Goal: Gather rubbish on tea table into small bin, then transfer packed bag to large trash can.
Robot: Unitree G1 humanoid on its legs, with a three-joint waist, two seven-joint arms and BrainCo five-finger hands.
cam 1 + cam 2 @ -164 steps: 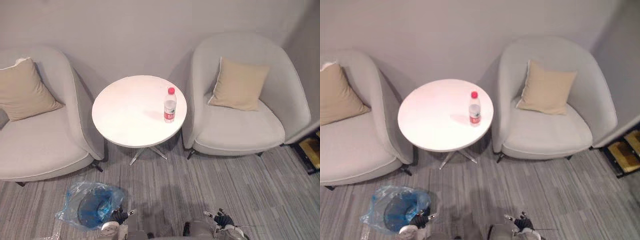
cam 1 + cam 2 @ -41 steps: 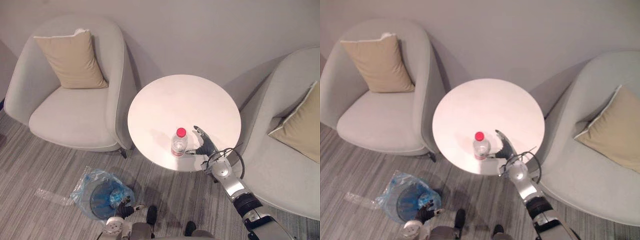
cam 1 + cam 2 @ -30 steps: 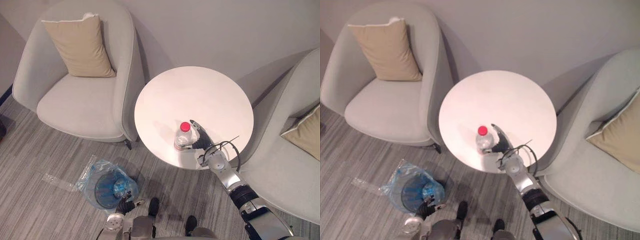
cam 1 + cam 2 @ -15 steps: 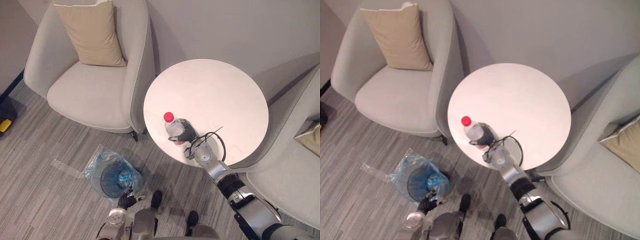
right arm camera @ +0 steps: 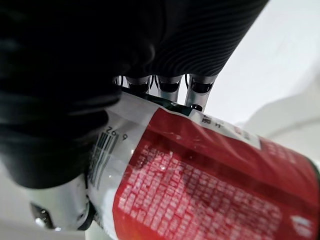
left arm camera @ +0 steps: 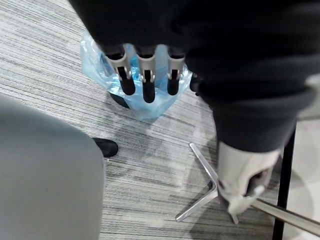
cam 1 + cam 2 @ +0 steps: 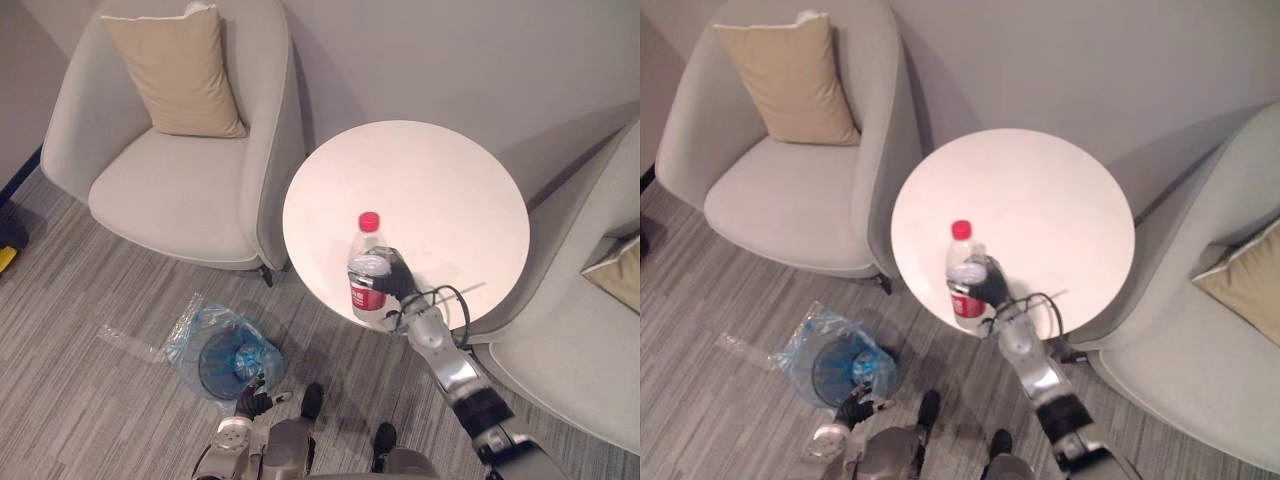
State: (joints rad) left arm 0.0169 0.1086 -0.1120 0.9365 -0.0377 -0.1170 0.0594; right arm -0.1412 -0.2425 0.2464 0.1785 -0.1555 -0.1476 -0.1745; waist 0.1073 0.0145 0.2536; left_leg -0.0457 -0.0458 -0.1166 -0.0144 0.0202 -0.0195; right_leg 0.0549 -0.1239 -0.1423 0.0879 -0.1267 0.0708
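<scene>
In the left eye view, the right hand (image 7: pixel 393 278) was wrapped round the body of a clear plastic bottle (image 7: pixel 367 262) with a red cap and red label. It held the bottle upright over the near edge of the round white tea table (image 7: pixel 430 160); whether the base touched the top could not be told. On the striped carpet (image 7: pixel 90 400) to the left of the table stood the small bin (image 7: pixel 207 352), lined with a blue bag (image 7: pixel 186 328), and the left hand (image 7: pixel 248 405) hung low just beside it. A grey armchair (image 7: pixel 160 190) with a tan cushion (image 7: pixel 178 70) stood left of the table. The right eye view showed the same layout. In the left wrist view, the left hand's fingers (image 6: pixel 145 80) hung straight and relaxed, holding nothing, above the blue bag. In the right wrist view, the right hand's fingers (image 5: pixel 170 87) curled tight against the bottle's red label.
</scene>
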